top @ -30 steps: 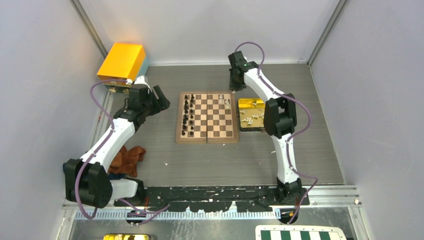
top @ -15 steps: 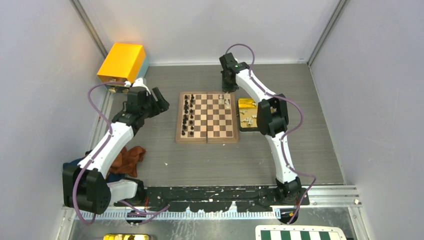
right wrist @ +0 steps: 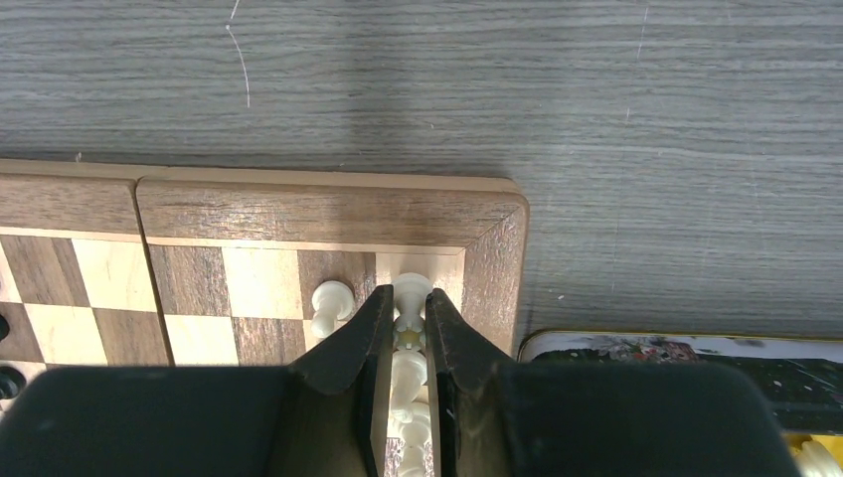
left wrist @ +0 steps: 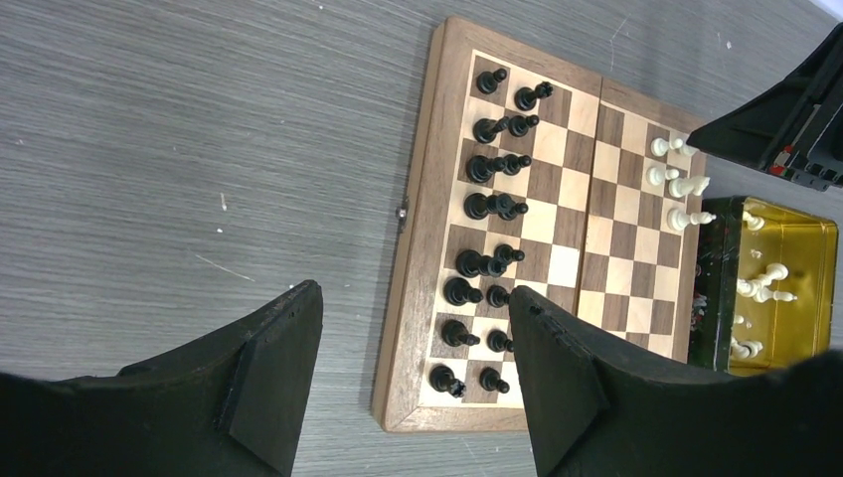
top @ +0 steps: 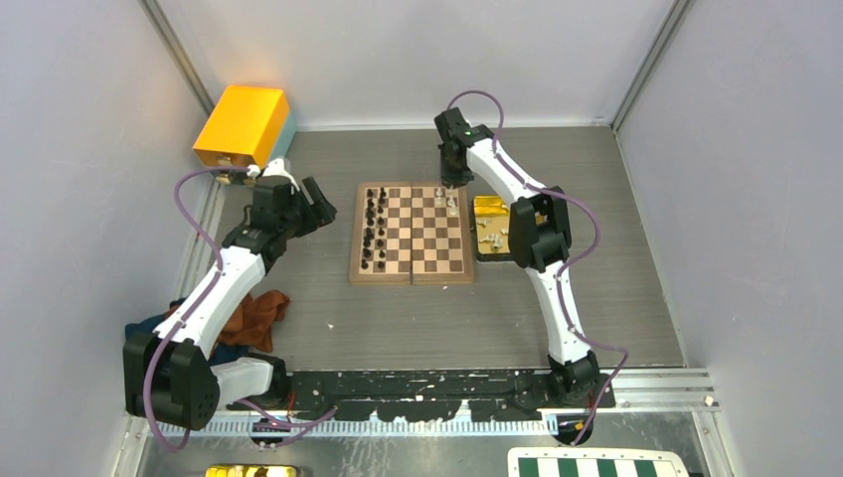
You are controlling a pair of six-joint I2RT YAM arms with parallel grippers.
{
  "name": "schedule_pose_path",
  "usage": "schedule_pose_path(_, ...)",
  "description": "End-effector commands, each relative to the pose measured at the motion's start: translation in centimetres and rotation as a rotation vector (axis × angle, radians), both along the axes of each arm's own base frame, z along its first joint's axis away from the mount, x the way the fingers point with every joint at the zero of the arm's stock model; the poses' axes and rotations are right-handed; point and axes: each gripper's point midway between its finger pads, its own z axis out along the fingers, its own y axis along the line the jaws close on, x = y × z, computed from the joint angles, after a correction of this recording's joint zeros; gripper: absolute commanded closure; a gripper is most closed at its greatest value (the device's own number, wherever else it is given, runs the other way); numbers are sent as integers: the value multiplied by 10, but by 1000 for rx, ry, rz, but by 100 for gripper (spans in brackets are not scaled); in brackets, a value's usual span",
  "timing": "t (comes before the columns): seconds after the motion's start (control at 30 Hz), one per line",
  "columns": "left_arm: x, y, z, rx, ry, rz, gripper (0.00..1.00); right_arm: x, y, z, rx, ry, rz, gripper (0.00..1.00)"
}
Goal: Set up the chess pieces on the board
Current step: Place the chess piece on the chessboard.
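in the middle of the grey counter (top: 398, 318), the board (top: 427, 248), flat, with its centre seam running away from the arms. along its left side, black pieces (top: 370, 229) upright in two neat files on the two outermost columns. near the far right corner, a few white pieces (left wrist: 686, 186) upright close to the edge.

right hand (right wrist: 410, 303) low over that far right corner, clenched on a white piece (right wrist: 411, 286), one finger pressed to each side of it. piece held upright over the corner square; standing on the wood or lifted just off it, cannot tell. on the next square to the left, a white pawn (right wrist: 331, 303), upright and just beside the left finger; touching it or not, cannot tell.

left hand (left wrist: 416, 298) released, fingers (left wrist: 268, 378) spread wide with nothing between them, hanging above the counter near the board's left edge, apart from every piece.

just beside the board's right edge, a gold tray (left wrist: 810, 248) with loose white pieces (left wrist: 765, 283) scattered in it, several on their sides. partly over the tray, the right arm's elbow.

in the far left corner, an orange box (top: 244, 119). by the left arm, a crumpled rust cloth (top: 256, 313) on the counter. past the arm bases at the near edge, a green-and-white checkered board (top: 596, 465), partly cut off by the frame.
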Motion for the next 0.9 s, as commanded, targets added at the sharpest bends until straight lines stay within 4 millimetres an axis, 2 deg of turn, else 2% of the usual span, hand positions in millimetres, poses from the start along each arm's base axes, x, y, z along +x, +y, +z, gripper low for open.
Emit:
schedule_pose_path(0.0,7,-2,17,-11,-74,-1,30,7,6,15,4,-41,17,93)
schedule_pose_path(0.47,9,-2,15,-9,-71,-2,30,8,7,9,6,-28,19,91)
schedule_pose_path(0.57,9,-2,15,-7,-71,-3,30,9,8,10,7,-29,21,85)
schedule_pose_path(0.67,10,-2,14,-6,-71,-2,30,10,7,12,7,-33,22,75)
schedule_pose_path(0.87,11,-4,14,-6,-74,-7,30,10,8,17,5,-42,28,67)
